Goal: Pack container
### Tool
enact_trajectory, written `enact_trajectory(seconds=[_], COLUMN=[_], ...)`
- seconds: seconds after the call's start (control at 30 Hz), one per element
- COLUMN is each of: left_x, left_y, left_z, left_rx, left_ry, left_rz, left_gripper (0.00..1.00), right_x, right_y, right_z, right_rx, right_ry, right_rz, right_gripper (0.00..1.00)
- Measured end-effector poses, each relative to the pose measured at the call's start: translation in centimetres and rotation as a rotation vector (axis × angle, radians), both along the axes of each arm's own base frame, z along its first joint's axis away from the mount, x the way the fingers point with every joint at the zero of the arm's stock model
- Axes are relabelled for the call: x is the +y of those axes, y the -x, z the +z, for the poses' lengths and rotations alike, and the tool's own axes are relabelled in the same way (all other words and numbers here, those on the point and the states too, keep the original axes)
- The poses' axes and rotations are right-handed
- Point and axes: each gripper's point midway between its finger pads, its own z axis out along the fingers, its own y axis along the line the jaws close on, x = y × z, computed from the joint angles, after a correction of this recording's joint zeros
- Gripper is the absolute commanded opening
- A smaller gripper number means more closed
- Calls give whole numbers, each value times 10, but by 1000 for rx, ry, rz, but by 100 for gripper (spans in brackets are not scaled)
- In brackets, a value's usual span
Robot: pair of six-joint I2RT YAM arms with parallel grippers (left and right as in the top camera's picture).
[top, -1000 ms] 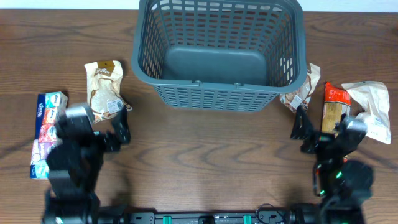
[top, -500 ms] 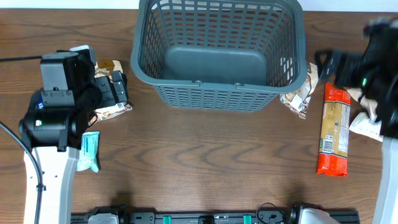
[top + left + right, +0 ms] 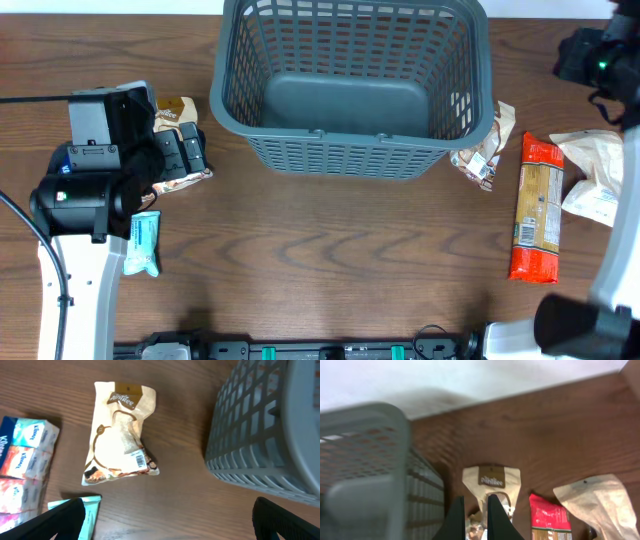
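At the far centre of the table (image 3: 330,265) stands the container (image 3: 345,155), a dark grey lattice basket, upright and empty, its solid base bare. The left gripper (image 3: 190,150) hangs over the left side of the table, fingers spread wide with nothing between them. Under and just beyond it lies a cream snack packet (image 3: 120,435), flat, its long axis running near to far with a slight tilt. The container lies to the right of this packet, with a strip of bare wood between them. Tissue packs (image 3: 22,470) and a teal packet (image 3: 143,243) lie further left. The right gripper (image 3: 476,512) is at the far right corner, fingers drawn almost together, gripping nothing. Below it are a second cream packet (image 3: 491,485) just beside the container's right wall, a red packet (image 3: 535,205) and a pale pouch (image 3: 597,170). Judgement: the left arm is the nearer to a pick. Closing across the packet's short axis, then lifting over the left rim, should suit. The hard, flat wood leaves little edge to grip on so thin a packet
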Motion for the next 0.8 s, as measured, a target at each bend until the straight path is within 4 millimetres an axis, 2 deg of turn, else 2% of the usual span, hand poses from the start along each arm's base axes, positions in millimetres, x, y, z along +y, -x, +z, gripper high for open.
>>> enact_trajectory(seconds=[0.13,0.2,0.4,0.53,0.8], left_x=[3,3,3,3,3], left_y=[1,1,1,2,3], left_z=[-1,-1,-1,-1,-2], left_rx=[5,5,7,9,14], left_ry=[-13,-13,-16,-16,-20], left_rz=[10,11,12,12,6], left_gripper=[99,99,99,99,99], right_x=[-6,-8,-9,-2,10], right_y=[-15,-21,-37,-48,-63], right_z=[-34,-43,-56,-58,-78], right_rx=[78,95,95,75,96], right_ry=[-4,-3,25,47,49], right_rz=[-1,2,34,69,108], right_gripper=[1,1,1,1,1])
